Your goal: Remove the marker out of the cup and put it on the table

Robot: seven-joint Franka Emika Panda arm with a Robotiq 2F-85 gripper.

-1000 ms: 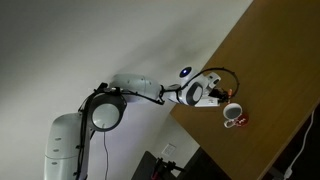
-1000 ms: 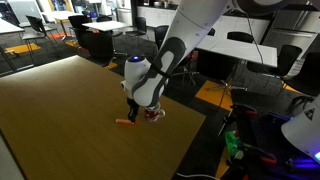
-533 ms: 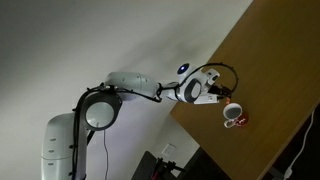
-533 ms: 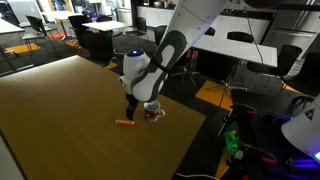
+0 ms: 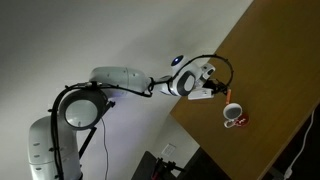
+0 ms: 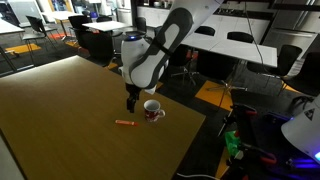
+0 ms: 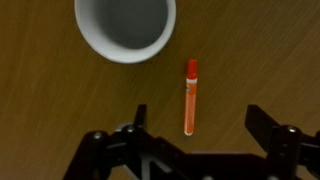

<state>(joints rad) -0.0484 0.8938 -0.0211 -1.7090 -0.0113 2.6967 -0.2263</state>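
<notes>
The orange marker [image 7: 189, 97] lies flat on the brown wooden table [image 7: 260, 50], just beside the white cup [image 7: 125, 28], whose inside holds nothing. My gripper [image 7: 198, 121] hangs open above the marker, its two dark fingers apart and nothing between them. In an exterior view the marker [image 6: 124, 122] lies on the table [image 6: 60, 110] to the left of the cup [image 6: 152, 110], with the gripper [image 6: 131, 103] raised above them. In an exterior view the cup [image 5: 233, 116] with red markings sits on the table [image 5: 275, 70] below the gripper [image 5: 211, 90].
The cup and marker sit near the table's corner edge [image 6: 195, 125]. Office desks and chairs [image 6: 240, 50] stand beyond the table. A white cable and dark gear [image 6: 235, 145] lie on the floor off the table's edge.
The gripper has opened and let go of the marker, which now lies on the table. The arm has lifted up and away from the cup.
</notes>
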